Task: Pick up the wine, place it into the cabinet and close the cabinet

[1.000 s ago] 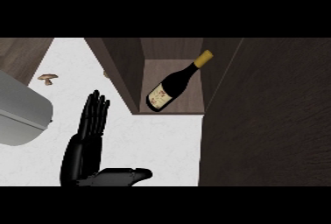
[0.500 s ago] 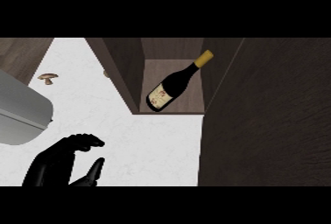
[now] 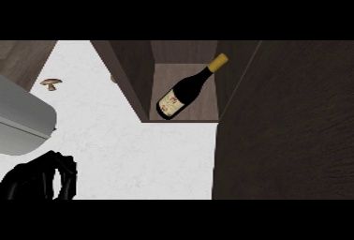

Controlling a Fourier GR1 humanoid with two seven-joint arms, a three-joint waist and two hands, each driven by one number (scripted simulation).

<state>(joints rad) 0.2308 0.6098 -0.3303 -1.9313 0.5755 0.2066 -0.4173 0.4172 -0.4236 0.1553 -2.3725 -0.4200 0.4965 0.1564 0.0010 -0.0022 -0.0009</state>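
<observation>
The wine bottle (image 3: pixel 183 91) is dark, with a yellow cap and a pale label. It lies tilted on the shelf inside the open cabinet (image 3: pixel 135 79), neck pointing up and to the right. The cabinet's dark door (image 3: pixel 290 126) fills the right side of the head view. My left hand (image 3: pixel 41 180) shows at the lower left edge over the white counter, fingers curled with nothing in them, well away from the bottle. The right hand does not show.
A small brown mushroom (image 3: pixel 50 83) lies on the white counter (image 3: pixel 138 150) at the upper left. A grey rounded object (image 3: pixel 21 122) juts in from the left edge, just above my left hand.
My left hand stood upright with straight fingers a second ago. It has since curled its fingers and sunk toward the lower left corner. The bottle has not moved.
</observation>
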